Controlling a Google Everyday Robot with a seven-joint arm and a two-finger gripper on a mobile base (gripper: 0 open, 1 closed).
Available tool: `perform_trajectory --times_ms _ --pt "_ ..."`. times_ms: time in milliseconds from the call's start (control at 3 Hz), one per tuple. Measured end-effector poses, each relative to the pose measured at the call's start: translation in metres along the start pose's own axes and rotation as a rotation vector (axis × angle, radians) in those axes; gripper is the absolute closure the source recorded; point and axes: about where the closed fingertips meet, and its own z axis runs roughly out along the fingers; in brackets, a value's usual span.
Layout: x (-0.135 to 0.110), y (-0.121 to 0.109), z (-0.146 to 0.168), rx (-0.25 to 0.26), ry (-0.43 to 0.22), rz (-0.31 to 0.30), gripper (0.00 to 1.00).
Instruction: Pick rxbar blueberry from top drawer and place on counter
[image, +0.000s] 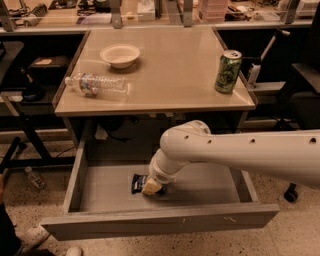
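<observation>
Cannot see the middle of the small flat dark navy wrapper (136, 183), covered by the gripper (152, 187) resting over it on the floor of the wide shallow grey metal drawer (150, 222), nor read its white lettering. Cut off at the right edge, the long white robot arm (250, 155), and at the lower left corner a pale shoe (35, 236). Too blurred to read, the labels of the green drinks can (228, 71) and the clear plastic bottle (97, 85) on the beige-tan tabletop (175, 65); lost in shadow, the drawer's back beneath it.
</observation>
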Motion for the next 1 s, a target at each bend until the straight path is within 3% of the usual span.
perform_trajectory --times_ms 667,1000 --pt "-0.005 0.0 -0.009 0.0 0.0 0.0 1.0" --pt "-0.009 -0.004 -0.028 0.002 -0.004 0.01 1.0"
